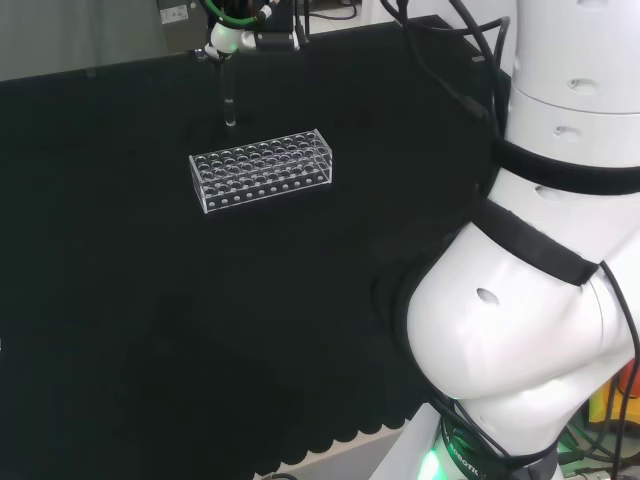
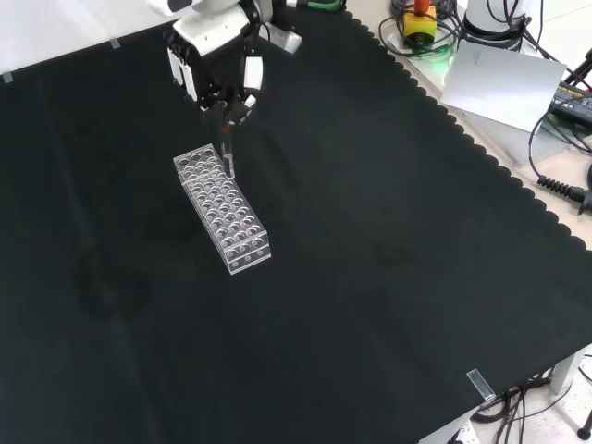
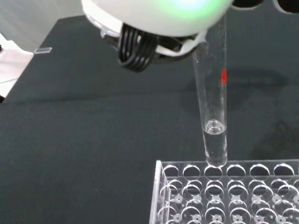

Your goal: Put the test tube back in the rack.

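Observation:
A clear test tube (image 3: 212, 93) with a small red mark hangs upright from the hand (image 2: 217, 65), whose fingers are curled round its upper end. A little clear liquid sits in its rounded bottom. In the wrist view the tube's tip hovers just above a hole in the end row of the clear plastic rack (image 3: 229, 191). The head view shows the tube (image 1: 229, 100) below the hand (image 1: 235, 35), just beyond the far left part of the rack (image 1: 262, 170). In the front view the tube (image 2: 227, 153) points down at the upper end of the rack (image 2: 222, 208). The rack's holes look empty.
Black cloth covers the bench, and its scalloped edge (image 2: 481, 157) runs along the right of the front view. Beyond that edge lie a white sheet (image 2: 504, 79), a yellow box with a red button (image 2: 421, 23) and cables. The arm's white links (image 1: 560, 250) stand at the head view's right.

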Robot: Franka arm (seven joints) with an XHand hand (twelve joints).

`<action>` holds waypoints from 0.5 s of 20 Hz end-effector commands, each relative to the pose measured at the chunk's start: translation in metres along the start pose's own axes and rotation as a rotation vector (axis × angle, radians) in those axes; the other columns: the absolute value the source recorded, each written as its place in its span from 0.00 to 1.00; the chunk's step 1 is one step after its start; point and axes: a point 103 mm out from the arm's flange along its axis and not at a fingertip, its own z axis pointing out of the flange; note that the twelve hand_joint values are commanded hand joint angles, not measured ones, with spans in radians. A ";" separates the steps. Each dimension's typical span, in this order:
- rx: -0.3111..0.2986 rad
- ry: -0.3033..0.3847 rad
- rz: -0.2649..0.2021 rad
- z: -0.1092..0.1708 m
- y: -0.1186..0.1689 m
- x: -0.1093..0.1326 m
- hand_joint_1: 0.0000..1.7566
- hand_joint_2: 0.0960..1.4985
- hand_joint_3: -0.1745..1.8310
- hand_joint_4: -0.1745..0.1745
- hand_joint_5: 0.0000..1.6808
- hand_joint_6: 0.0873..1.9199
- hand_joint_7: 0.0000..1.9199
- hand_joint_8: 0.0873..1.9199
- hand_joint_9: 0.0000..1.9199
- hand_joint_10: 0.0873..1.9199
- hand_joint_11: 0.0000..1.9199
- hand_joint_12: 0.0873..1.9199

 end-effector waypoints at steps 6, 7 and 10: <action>0.039 0.016 0.040 0.030 0.016 -0.014 0.70 0.37 0.41 0.00 0.84 0.18 0.94 0.18 0.91 0.13 0.69 0.43; 0.042 0.017 0.043 0.033 0.017 -0.014 0.70 0.37 0.41 0.00 0.84 0.18 0.94 0.18 0.91 0.13 0.69 0.43; 0.053 0.023 0.049 0.042 0.022 -0.016 0.70 0.37 0.41 0.00 0.84 0.18 0.94 0.18 0.91 0.13 0.69 0.43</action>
